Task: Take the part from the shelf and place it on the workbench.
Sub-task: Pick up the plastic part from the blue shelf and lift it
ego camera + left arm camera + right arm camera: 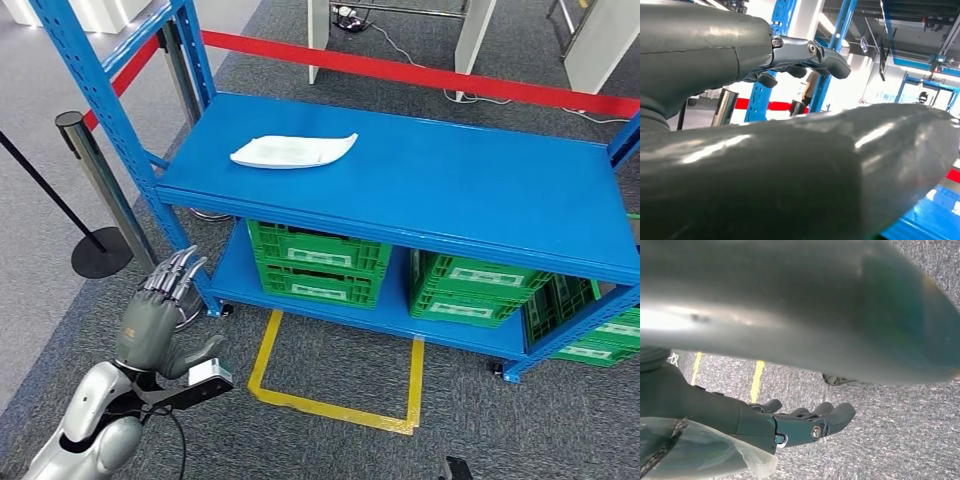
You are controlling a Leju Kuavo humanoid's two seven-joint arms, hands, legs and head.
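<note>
blue shelf (pixel 453 190), grey carpet (pixel 468 420), possibly bagged part (pixel 293 151)

Left hand (pixel 155 318) raised, empty, fingers (pixel 178 270) extended.

The part (pixel 293 151) lies on the shelf's (pixel 468 190) top deck, left of centre; crates (pixel 324 265) sit underneath.

blue shelf (pixel 423 185); white part (pixel 293 151) on it; green crates (pixel 321 262) beneath; yellow floor marking (pixel 340 400) before it; red barrier tape (pixel 423 72) behind; grey carpet (pixel 468 420).
</note>
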